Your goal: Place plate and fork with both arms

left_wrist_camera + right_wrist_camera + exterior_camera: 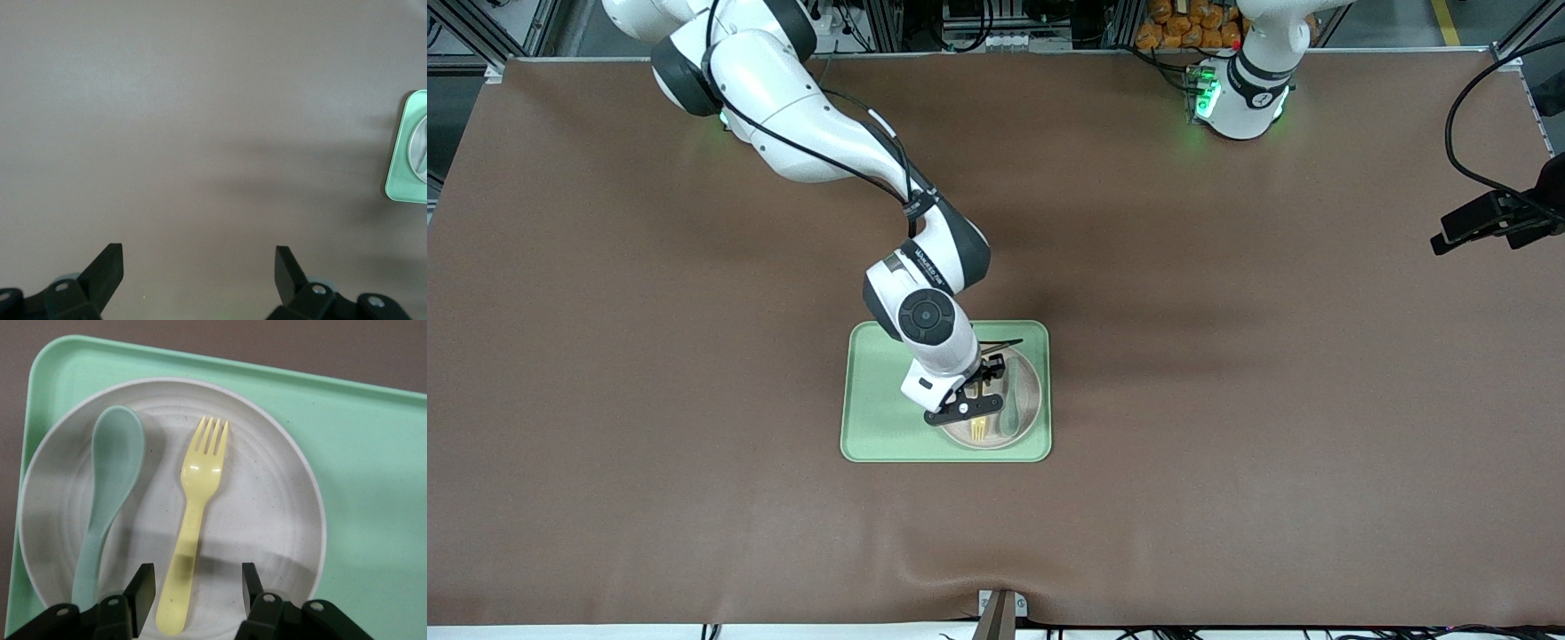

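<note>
1. I have the right gripper (193, 593) low over the plate (1024, 411), fingers spread wide and empty — the fork (193, 537) handle lies between them, its end just under the gap.
2. The fork is flat on the plate, tines pointing away from the gripper. The spoon (107, 500) lies beside it on the same plate, its handle close to one of my fingers.
3. The plate sits on the green tray (880, 418), at the tray's end toward the left arm.
4. My read of the step: pick the fork off the plate. To do it well, I keep the handle centred in the gap, come straight down and stop just short of the plate — then close on the slim handle only.
5. Risk: the finger on the spoon side may catch the spoon handle. I'd bias a touch away from it before descending.
6. The left gripper (199, 277) waits high over bare table, well apart from the tray, fingers wide, holding nothing.
</note>
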Available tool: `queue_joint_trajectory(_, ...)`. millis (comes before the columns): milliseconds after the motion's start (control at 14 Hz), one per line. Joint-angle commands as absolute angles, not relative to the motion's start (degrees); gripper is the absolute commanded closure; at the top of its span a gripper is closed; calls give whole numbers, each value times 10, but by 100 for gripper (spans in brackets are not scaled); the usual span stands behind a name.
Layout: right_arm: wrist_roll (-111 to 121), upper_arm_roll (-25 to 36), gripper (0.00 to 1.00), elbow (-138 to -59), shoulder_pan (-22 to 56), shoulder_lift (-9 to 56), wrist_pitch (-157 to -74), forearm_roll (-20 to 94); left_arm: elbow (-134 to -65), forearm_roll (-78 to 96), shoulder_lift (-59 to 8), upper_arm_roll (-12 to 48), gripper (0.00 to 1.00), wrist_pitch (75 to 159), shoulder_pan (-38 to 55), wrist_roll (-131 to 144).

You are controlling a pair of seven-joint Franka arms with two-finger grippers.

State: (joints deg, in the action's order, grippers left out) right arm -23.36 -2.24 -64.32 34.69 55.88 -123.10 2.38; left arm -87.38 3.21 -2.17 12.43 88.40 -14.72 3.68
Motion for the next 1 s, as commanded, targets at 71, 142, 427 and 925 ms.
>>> queue_joint_trajectory(71,-247,-19,43,-647,355,564,-1232,20,-877,22,-14,132,0,876,-148,42)
queue_joint_trajectory(142,-248,-20,43,-649,355,565,-1233,21,-877,21,-12,134,0,873,-148,42)
queue_joint_trajectory(427,-265,-20,45,-648,357,575,-1237,22,-875,20,-11,153,0,884,-141,36)
queue_joint_trajectory(925,-280,-21,46,-642,361,576,-1236,22,-860,18,-11,148,0,892,-120,41)
